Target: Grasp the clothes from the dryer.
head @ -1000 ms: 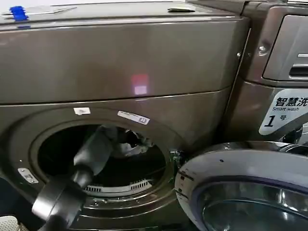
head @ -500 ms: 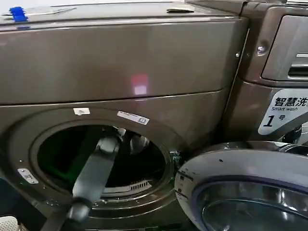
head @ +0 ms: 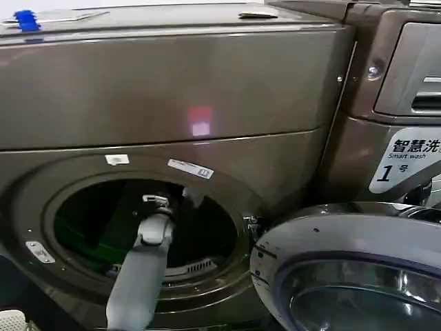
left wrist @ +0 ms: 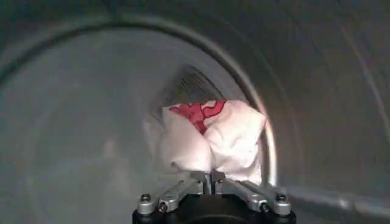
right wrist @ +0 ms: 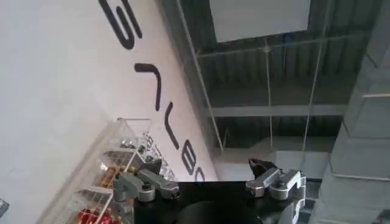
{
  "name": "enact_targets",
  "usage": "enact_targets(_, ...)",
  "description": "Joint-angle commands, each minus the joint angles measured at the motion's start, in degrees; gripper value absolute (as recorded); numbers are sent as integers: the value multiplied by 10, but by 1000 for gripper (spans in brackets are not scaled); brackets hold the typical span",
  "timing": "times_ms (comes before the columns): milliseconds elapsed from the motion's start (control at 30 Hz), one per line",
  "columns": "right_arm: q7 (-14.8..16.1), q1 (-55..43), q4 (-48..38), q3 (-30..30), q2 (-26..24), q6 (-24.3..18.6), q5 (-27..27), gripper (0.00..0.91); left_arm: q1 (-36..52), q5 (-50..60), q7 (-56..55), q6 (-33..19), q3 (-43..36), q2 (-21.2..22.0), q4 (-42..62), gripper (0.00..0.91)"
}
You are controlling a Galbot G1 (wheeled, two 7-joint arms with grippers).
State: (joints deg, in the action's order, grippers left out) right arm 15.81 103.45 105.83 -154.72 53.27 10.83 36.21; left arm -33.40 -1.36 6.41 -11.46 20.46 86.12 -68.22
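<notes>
Left wrist cam: left gripper (left wrist: 211,178) pinched on clothes (left wrist: 210,141) deep in dryer (head: 172,103) drum, wad dead ahead; right gripper (right wrist: 210,182) spread, idle, far off.

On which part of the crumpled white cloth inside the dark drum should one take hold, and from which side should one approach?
Best the nearest bulging fold of the crumpled white cloth with red print, reached straight in through the round port of the bronze-brown dryer. The wad sits bunched against the drum's back wall, its puffed folds facing the opening. The left tool is shut on that near fold. The right tool waits open outside.
</notes>
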Motion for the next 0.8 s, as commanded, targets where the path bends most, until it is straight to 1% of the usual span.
enact_targets(33, -6, 4, -3, -5, -2, -8, 15, 907, -94, 22, -105, -61, 40, 21, -90, 0)
enact_targets(233, -5, 10, -8, -12, -5, -10, 18, 907, -112, 28, -108, -52, 45, 33, -94, 0)
enact_targets(467, -4, 13, -10, -17, -4, -11, 21, 907, -111, 35, -106, -48, 43, 40, -94, 0)
enact_targets(800, 5, 13, -12, -23, -5, -7, 19, 907, -110, 43, -106, -45, 46, 41, -89, 0)
